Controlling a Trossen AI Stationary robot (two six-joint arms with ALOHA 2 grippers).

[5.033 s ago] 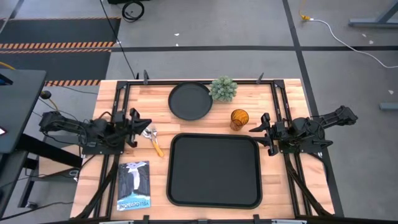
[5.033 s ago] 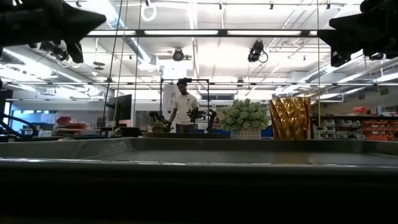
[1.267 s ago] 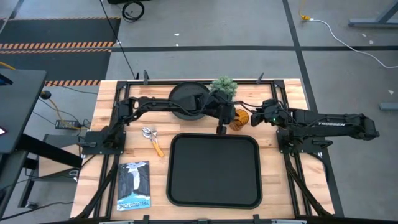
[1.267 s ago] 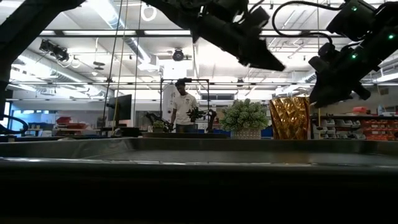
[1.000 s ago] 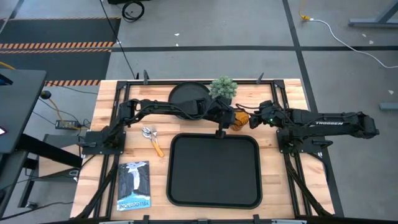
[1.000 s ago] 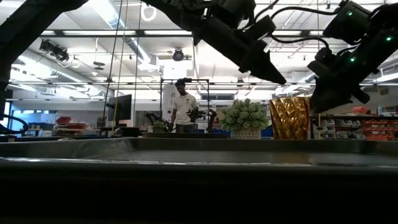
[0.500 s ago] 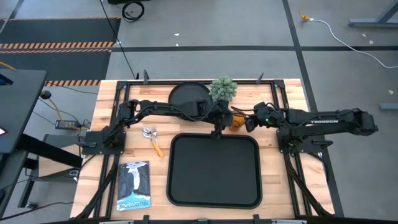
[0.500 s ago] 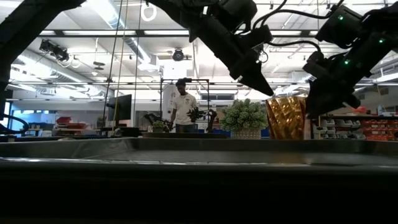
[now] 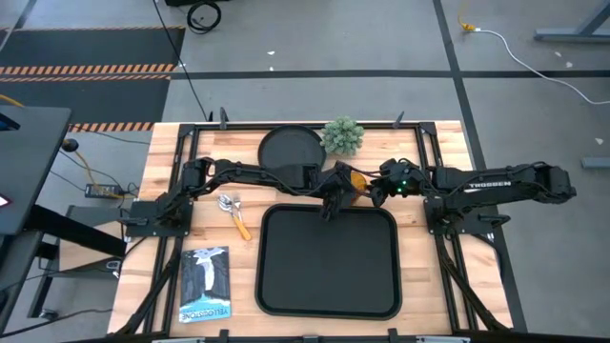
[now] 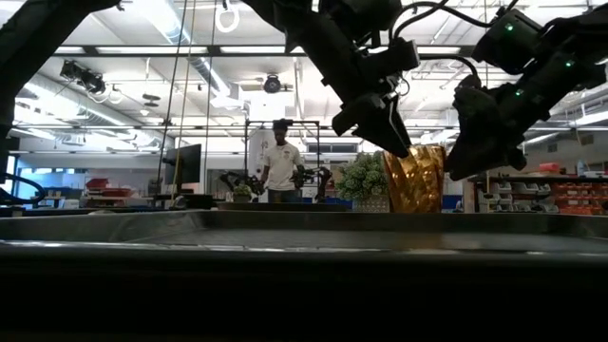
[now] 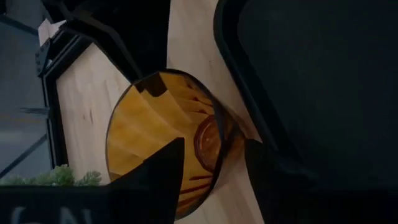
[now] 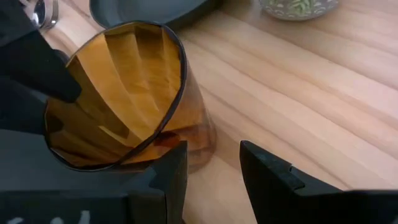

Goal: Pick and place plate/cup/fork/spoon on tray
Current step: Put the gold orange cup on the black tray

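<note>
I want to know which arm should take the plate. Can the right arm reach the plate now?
Probably not directly: the left pincer and the tilted cup lie between the right pincer and the plate.

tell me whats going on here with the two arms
Both arms have met at the cup, just behind the tray. The left gripper straddles its rim, one finger inside, and the cup is tipped. The right gripper is open right beside it. The plate, fork and spoon lie on the table, off the tray.
</note>
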